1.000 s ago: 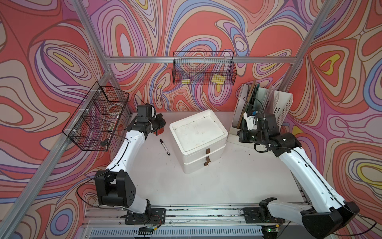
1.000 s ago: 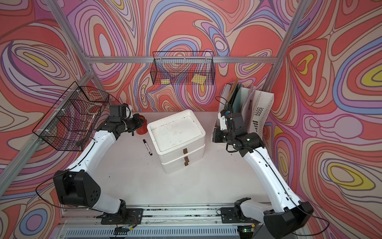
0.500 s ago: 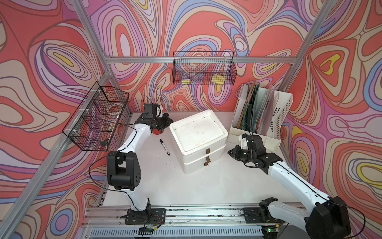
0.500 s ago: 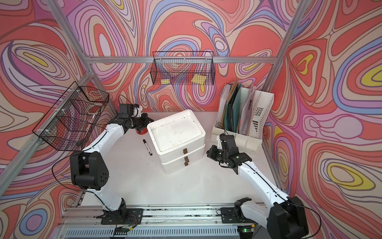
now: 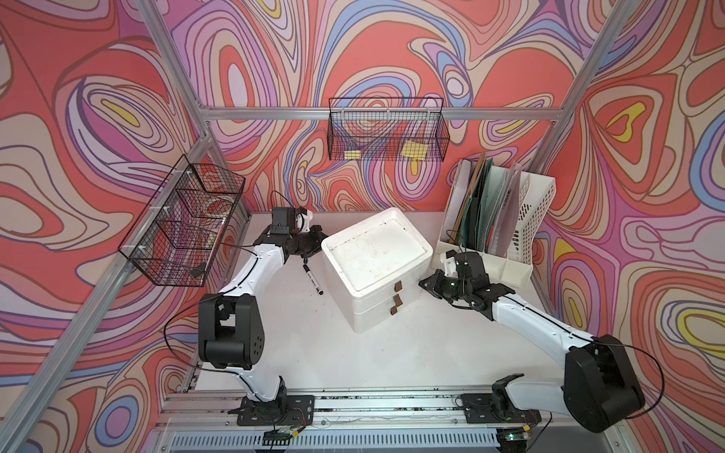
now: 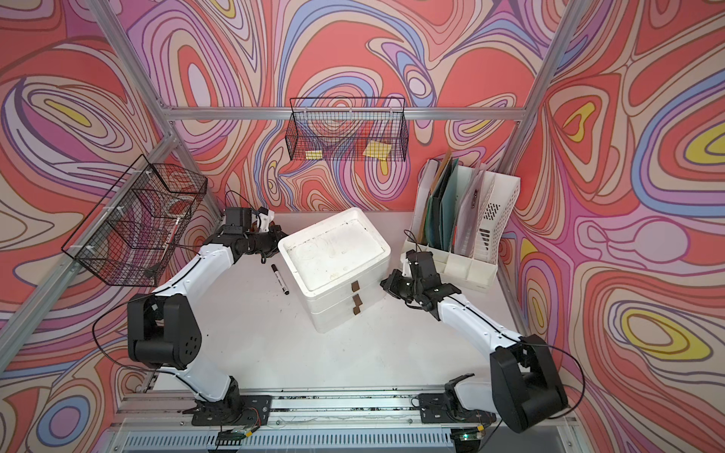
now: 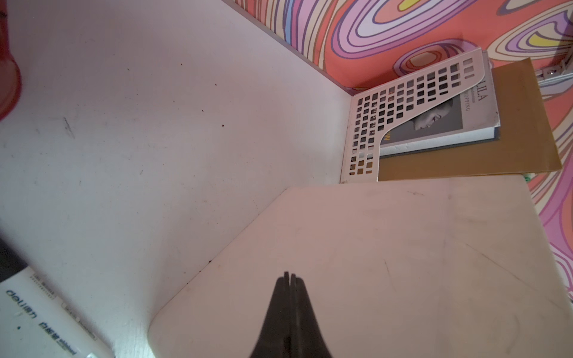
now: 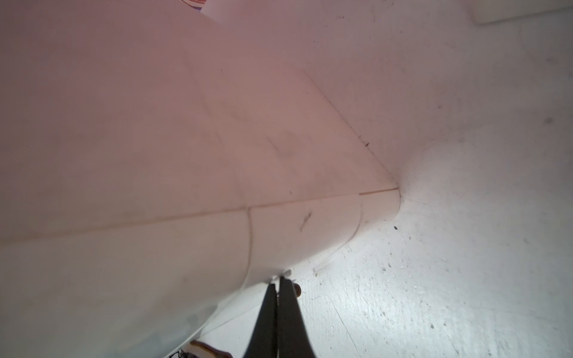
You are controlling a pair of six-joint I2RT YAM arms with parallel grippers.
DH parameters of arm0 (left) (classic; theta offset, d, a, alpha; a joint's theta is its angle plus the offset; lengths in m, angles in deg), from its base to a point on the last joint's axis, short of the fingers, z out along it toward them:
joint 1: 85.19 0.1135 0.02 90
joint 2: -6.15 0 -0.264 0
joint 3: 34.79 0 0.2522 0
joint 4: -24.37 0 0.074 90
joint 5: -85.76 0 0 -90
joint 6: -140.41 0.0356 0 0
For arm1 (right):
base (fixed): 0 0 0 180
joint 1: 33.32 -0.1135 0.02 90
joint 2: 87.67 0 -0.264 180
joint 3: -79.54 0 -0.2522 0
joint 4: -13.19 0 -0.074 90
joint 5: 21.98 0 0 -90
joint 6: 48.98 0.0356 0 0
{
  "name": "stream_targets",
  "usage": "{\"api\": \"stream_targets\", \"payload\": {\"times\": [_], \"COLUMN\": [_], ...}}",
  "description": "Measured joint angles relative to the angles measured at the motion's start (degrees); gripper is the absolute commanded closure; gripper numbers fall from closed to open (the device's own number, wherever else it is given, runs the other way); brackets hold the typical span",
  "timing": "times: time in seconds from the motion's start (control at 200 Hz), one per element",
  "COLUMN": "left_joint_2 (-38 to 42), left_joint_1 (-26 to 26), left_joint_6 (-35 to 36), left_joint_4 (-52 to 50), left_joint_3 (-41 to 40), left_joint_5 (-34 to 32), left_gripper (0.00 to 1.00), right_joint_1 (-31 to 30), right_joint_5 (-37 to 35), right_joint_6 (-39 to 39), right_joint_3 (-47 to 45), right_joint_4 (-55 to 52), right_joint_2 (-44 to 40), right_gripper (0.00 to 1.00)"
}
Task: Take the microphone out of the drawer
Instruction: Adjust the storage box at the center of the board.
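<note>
On the table (image 5: 314,353), shut drawer unit (image 5: 376,259); yellow notes (image 5: 415,149) inside rear wire basket (image 5: 386,129).

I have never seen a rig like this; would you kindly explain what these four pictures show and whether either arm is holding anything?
Two white robot arms stand on a rail at the front of a white table. Two pictures look down from overhead, side by side; two come from cameras on the arms' wrists. On the table sit a white drawer unit, drawers apparently shut, a marker and a file organizer. Wire baskets hang on the walls. The left gripper and the right gripper are both shut, empty, each close to a side of the drawer unit. No microphone is visible.
</note>
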Motion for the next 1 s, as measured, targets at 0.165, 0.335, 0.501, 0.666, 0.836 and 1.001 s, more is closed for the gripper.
{"api": "stream_targets", "payload": {"times": [0.165,0.335,0.501,0.666,0.836,1.001], "left_joint_2": [6.69,15.8,23.98,29.83,31.65,28.5], "left_joint_1": [0.0,-0.15,-0.09,-0.02,-0.48,-0.52], "left_joint_6": [0.07,0.11,-0.15,0.02,1.66,3.76], "left_joint_4": [-0.13,-1.53,-2.71,-6.23,-13.27,-20.5], "left_joint_3": [-6.01,-12.63,-16.79,-17.59,-14.16,-4.96], "left_joint_5": [1.44,1.44,0.0,-3.1,-7.3,-13.73], "left_gripper": [1.0,1.0,1.0,1.0,0.85,0.54], "right_joint_1": [-1.2,-2.34,-3.76,-4.94,-5.64,-5.99], "right_joint_5": [0.17,0.55,0.9,1.09,-0.74,-4.39], "right_joint_6": [-0.11,-0.37,-0.87,-1.73,-3.93,-5.44], "right_joint_3": [3.43,8.2,12.0,14.51,17.9,19.82], "right_joint_4": [1.38,3.39,4.46,3.98,-1.14,-7.02], "right_joint_2": [5.44,10.51,14.69,17.11,17.33,14.8], "right_gripper": [1.0,1.0,1.0,1.0,1.0,0.73]}}
